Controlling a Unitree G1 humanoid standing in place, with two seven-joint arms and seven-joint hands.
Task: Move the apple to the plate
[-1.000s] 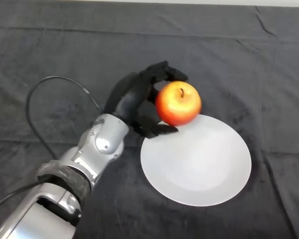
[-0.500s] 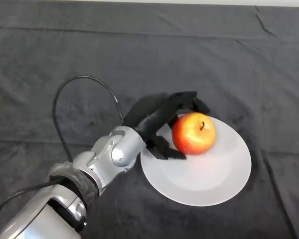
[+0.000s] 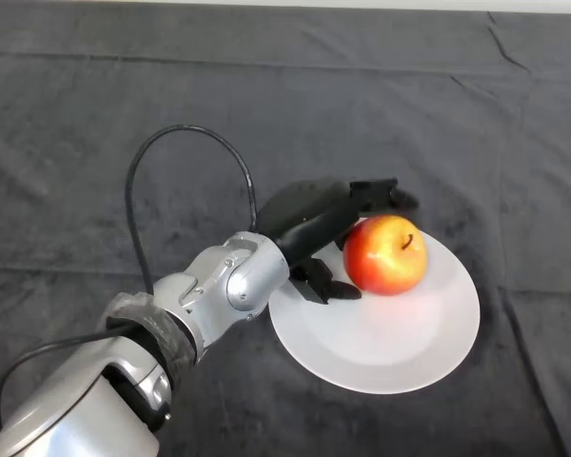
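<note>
A red and yellow apple (image 3: 386, 254) sits over the upper middle of a white plate (image 3: 409, 343), stem tilted to the right. My black left hand (image 3: 309, 224) is at the apple's left side, above the plate's left rim. Its fingers (image 3: 376, 195) curl over the apple's top and its thumb (image 3: 328, 288) reaches under the apple's left side, so the hand is shut on the apple. I cannot tell whether the apple rests on the plate or is held just above it.
The table is covered by a dark grey cloth (image 3: 95, 124) with folds near the back right. My silver-grey arm (image 3: 200, 300) crosses from the lower left toward the plate.
My left hand has carried the apple rightward and down, from beside the plate's upper left rim to over the plate. The plate has not moved.
</note>
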